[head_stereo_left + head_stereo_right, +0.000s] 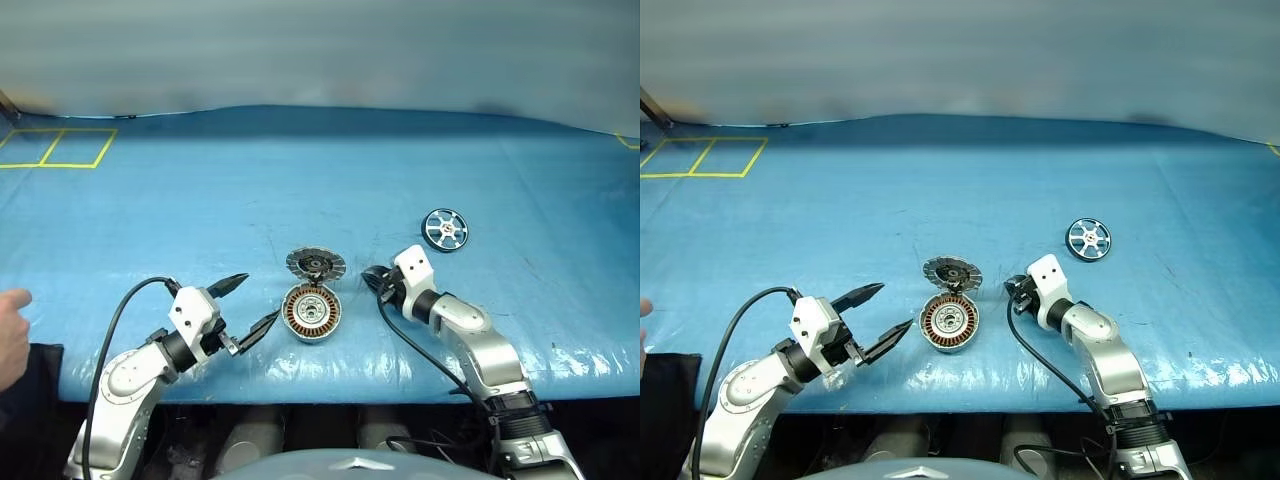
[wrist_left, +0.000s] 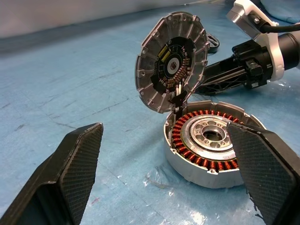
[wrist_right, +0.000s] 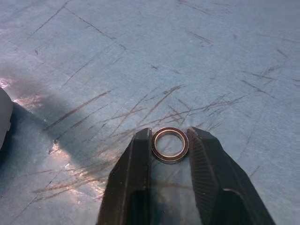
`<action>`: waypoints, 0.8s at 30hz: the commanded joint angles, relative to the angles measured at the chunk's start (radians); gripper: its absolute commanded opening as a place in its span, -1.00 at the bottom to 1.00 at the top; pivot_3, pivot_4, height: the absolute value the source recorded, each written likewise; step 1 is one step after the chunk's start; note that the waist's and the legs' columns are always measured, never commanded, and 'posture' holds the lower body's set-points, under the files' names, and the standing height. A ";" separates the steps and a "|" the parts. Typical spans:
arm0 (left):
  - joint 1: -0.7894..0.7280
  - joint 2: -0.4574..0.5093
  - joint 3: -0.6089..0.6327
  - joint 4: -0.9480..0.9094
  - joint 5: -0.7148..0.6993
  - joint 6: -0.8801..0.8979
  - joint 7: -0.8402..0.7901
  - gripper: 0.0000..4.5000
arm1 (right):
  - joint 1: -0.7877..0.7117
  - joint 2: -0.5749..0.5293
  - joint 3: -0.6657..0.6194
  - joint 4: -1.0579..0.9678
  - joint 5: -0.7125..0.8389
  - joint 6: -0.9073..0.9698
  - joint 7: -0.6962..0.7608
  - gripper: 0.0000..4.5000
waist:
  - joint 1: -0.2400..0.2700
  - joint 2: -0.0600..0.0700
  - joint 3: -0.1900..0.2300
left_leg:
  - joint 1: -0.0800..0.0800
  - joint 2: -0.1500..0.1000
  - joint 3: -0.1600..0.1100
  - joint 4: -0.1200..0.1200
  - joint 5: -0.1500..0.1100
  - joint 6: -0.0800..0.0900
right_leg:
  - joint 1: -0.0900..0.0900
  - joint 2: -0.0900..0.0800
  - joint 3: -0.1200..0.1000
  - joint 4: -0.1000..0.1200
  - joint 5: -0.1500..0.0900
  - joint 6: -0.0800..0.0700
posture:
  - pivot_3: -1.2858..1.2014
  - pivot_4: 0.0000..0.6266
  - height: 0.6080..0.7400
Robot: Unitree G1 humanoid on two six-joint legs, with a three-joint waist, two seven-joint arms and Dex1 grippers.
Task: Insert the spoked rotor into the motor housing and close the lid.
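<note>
Right gripper (image 3: 169,140) pinches small metal ring (image 3: 170,145) between fingertips, on blue table cover (image 1: 300,180). Left gripper (image 1: 248,305) spread wide, empty. Motor housing (image 1: 312,313) just beyond left fingertips, copper windings exposed, slotted lid (image 1: 316,265) hinged upright. Spoked rotor (image 1: 445,229), dark with silver spokes, lies flat beyond right gripper, apart.

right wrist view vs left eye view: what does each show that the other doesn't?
Right wrist: a small metal ring pinched between the right gripper's fingertips, resting on the blue table cover. Left eye: the spoked rotor lying apart on the cover, the motor housing with its lid tilted up, and the open left gripper beside it. Shared: right gripper, blue cover.
</note>
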 commanded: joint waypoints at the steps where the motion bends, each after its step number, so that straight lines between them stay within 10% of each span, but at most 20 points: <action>1: -0.012 0.003 0.020 -0.001 -0.004 -0.024 -0.002 1.00 | 0.017 -0.003 -0.006 -0.018 -0.008 0.004 -0.011 -0.71 | 0.000 0.000 0.000 | 0.000 0.000 0.000 0.000 0.000 0.000 | 0.000 0.000 0.000 0.000 0.000 0.000 | 0.03 -0.52 1.00; 24: -0.054 0.017 0.013 0.125 -0.042 -0.165 -0.167 1.00 | 0.116 -0.168 0.068 -0.449 0.206 0.094 0.250 -0.71 | 0.000 -0.001 0.000 | -0.002 0.006 0.002 0.000 -0.001 0.001 | 0.000 -0.005 -0.006 0.000 0.000 -0.002 | 0.03 -0.52 1.00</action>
